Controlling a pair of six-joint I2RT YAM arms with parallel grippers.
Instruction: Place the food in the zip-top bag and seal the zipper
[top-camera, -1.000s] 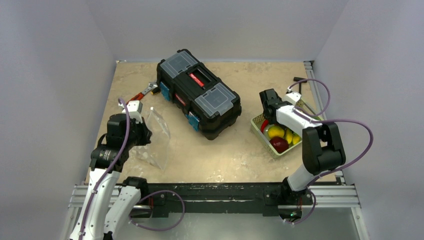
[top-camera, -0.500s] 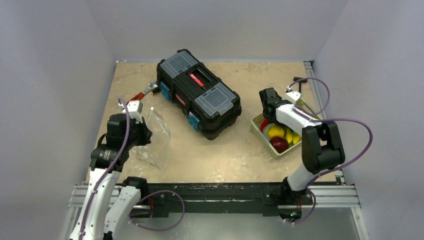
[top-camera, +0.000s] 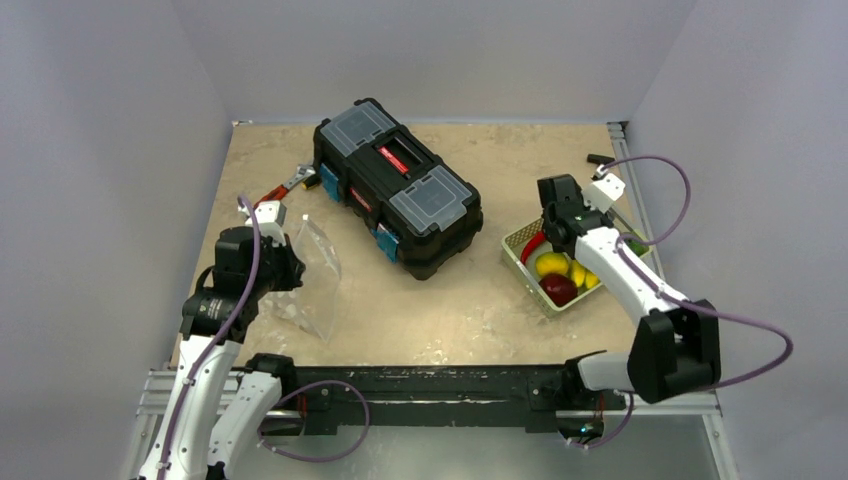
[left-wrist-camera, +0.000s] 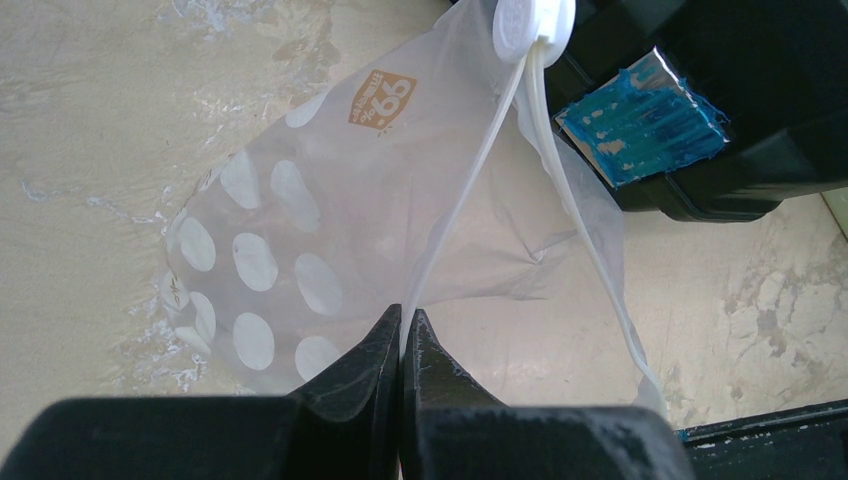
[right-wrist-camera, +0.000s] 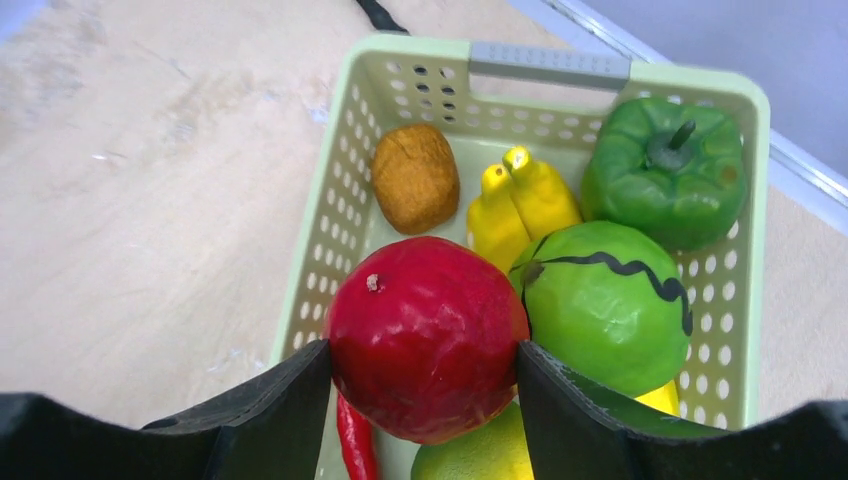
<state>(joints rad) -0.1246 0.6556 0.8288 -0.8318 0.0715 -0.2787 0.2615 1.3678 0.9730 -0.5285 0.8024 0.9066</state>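
Observation:
The zip-top bag (left-wrist-camera: 300, 230), clear with white dots, hangs from my left gripper (left-wrist-camera: 402, 322), with its lower part on the table. The gripper is shut on the mouth edge, on the zipper (left-wrist-camera: 470, 190), a white strip with a slider (left-wrist-camera: 532, 25) at its far end. The bag (top-camera: 318, 270) also shows in the top view, left of the toolbox, with the left gripper (top-camera: 292, 268) beside it. My right gripper (right-wrist-camera: 425, 400) is shut on a round red fruit (right-wrist-camera: 425, 335) over the basket. A red chili (right-wrist-camera: 355, 445), a green round fruit (right-wrist-camera: 605, 300), yellow bananas (right-wrist-camera: 520, 200), a green pepper (right-wrist-camera: 665, 170) and a brown piece (right-wrist-camera: 415, 178) lie in the basket.
The pale green basket (right-wrist-camera: 550, 62) stands at the right of the table (top-camera: 515, 258), near the side rail. A black toolbox (top-camera: 398, 187) sits at the middle back, with its blue latch close to the bag. A red-handled wrench (top-camera: 285, 185) lies to the toolbox's left.
My right arm's elbow has swung out to the right and lower, and the gripper has shifted slightly right over the basket. The left arm and bag have not moved.

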